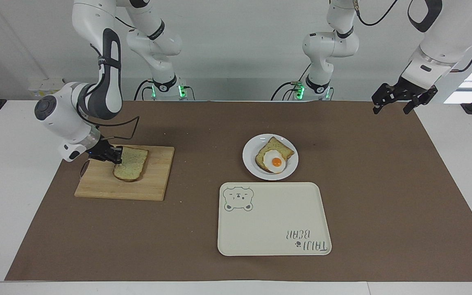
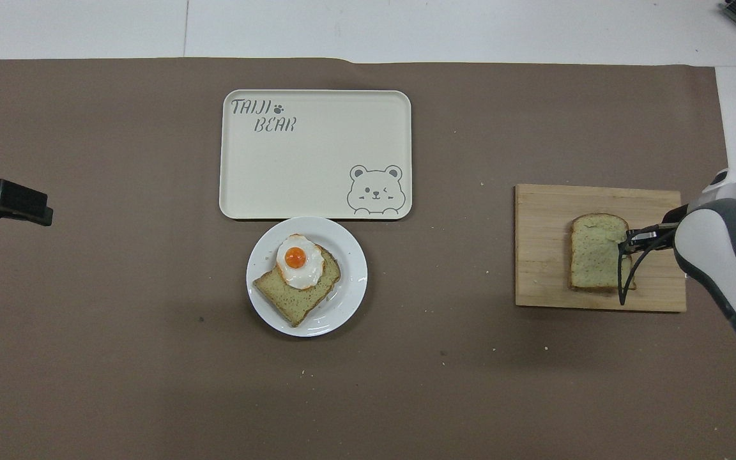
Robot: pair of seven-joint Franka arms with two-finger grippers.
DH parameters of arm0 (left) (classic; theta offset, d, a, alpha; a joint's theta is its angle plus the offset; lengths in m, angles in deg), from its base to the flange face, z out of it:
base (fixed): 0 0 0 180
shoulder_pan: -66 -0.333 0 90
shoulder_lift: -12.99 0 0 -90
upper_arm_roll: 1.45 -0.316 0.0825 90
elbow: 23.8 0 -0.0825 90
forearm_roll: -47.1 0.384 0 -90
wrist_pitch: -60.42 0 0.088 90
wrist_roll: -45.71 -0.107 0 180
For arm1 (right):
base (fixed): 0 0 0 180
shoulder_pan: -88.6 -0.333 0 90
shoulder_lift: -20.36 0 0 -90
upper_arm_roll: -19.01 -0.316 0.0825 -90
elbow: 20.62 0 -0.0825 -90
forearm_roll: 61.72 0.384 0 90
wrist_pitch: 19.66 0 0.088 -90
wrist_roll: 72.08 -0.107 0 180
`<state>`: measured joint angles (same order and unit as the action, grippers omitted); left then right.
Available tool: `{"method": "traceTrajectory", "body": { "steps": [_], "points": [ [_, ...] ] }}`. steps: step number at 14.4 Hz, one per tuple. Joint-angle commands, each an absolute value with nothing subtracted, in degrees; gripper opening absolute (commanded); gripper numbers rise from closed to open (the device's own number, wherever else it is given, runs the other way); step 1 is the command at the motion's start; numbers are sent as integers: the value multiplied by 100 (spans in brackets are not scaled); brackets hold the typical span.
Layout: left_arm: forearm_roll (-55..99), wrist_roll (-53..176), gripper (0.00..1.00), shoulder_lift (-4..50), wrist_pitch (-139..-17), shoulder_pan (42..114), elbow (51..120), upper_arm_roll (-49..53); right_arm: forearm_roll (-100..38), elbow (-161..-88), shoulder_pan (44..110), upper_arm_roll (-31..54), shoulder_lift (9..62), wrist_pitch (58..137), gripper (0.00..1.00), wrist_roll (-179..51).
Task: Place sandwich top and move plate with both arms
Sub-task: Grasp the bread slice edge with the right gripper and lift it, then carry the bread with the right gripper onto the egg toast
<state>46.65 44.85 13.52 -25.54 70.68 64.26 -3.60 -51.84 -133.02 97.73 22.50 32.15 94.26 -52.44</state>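
Observation:
The sandwich top (image 1: pixel 132 164), a plain speckled bread slice, is on the wooden cutting board (image 1: pixel 137 188) toward the right arm's end of the table. My right gripper (image 1: pixel 117 157) is shut on the slice's edge and tilts that edge a little up off the board; both show in the overhead view, slice (image 2: pixel 591 252) and gripper (image 2: pixel 627 241). The small white plate (image 1: pixel 250 162) holds a bread slice with a fried egg (image 1: pixel 276 160). My left gripper (image 1: pixel 402 104) waits open and empty, raised over the left arm's end of the brown mat.
A cream tray with a bear drawing (image 1: pixel 273 221) lies just beside the plate, farther from the robots. The cutting board (image 2: pixel 547 281) lies flat on the brown mat (image 2: pixel 119 351).

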Motion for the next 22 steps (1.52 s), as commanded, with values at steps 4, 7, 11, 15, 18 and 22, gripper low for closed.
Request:
{"method": "traceTrajectory", "body": {
  "steps": [4,7,11,15,18,22],
  "points": [
    [4737,4536,100,1194,-2536,6995,6585,-303,-5029,-12338,9686,2008,3161,7994,0,-5274],
    [4737,4536,100,1194,-2536,6995,6585,-303,-4495,-12302,9616,1822,3100,7808,0,-5309],
    [4737,4536,100,1203,-2536,6995,6585,-303,-4143,-12319,9064,1778,3100,7913,0,-5335],
    [4737,4536,100,1203,-2536,6995,6585,-303,-3887,-12363,8448,1778,3073,8158,0,-5984],
    [4737,4536,100,1194,-2536,6995,6585,-312,-3756,-12372,7895,1769,3064,8492,0,-6537],
    [4737,4518,100,1211,-2580,7030,6576,-303,-3175,-12477,7236,1778,3117,9204,0,-7162]
  ]
}}
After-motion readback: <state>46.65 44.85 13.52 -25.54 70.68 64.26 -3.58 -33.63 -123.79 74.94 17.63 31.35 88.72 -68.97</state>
